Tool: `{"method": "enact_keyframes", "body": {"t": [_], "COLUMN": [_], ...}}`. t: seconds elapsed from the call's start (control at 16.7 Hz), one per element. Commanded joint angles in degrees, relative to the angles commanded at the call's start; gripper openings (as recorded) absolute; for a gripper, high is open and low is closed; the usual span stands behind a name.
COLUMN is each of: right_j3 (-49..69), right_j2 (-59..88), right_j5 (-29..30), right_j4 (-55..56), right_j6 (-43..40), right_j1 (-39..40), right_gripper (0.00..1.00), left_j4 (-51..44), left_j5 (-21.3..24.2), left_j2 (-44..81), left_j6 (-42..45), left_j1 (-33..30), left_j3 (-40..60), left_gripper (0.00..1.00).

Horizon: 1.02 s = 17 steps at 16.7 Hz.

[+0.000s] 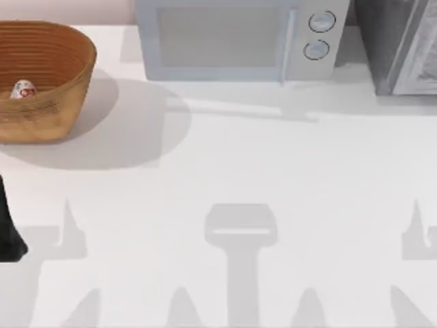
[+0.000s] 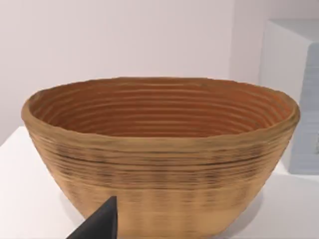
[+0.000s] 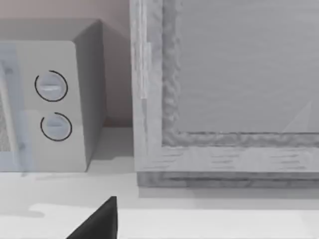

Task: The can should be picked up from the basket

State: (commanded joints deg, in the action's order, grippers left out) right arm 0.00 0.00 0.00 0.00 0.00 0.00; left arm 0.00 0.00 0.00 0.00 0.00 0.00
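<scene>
The basket (image 1: 48, 75) stands at the far left corner of the desk (image 1: 273, 171), its left side cut by the edge of the top view. The can (image 1: 23, 89) lies inside it on the basket floor, toward the left, its red markings facing up; no end effector touches it. In the left wrist view the basket (image 2: 159, 164) is seen from the side, its ribbed wall and open rim facing the camera, the can hidden below the rim.

A dark part of the left arm (image 1: 8, 229) shows at the left edge of the top view, on the near side of the basket and well apart from it. One dark fingertip of the left end effector (image 2: 99, 224) shows in the left wrist view in front of the basket wall; whether it is open or closed, I cannot tell.

A microwave (image 1: 239, 37) with two round knobs stands at the back centre of the desk. To its right, at the back right corner, stands a grey cabinet (image 1: 403, 44).

In the right wrist view one fingertip of the right end effector (image 3: 99, 221) shows above the desk, facing the microwave (image 3: 60, 104) and the cabinet (image 3: 229, 89); its state cannot be told either.
</scene>
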Motion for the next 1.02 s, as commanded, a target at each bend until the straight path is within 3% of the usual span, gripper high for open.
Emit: {"method": "enact_keyframes", "body": {"t": [0.48, 1.02], "right_j3": [0.00, 0.00], "right_j2": [0.00, 0.00], "right_j5": [0.00, 0.00], "right_j4": [0.00, 0.00], "right_j6": [0.00, 0.00], "right_j1": [0.00, 0.00], "right_gripper": [1.00, 1.00], "left_j4": [-5.84, -23.17], "left_j5": [0.75, 3.06], "left_j2": [9.03, 40.60], "left_j6": [-0.12, 1.19], "left_j1": [0.10, 1.19], "left_j3": [5.65, 36.71], "left_gripper": [1.00, 1.00]}}
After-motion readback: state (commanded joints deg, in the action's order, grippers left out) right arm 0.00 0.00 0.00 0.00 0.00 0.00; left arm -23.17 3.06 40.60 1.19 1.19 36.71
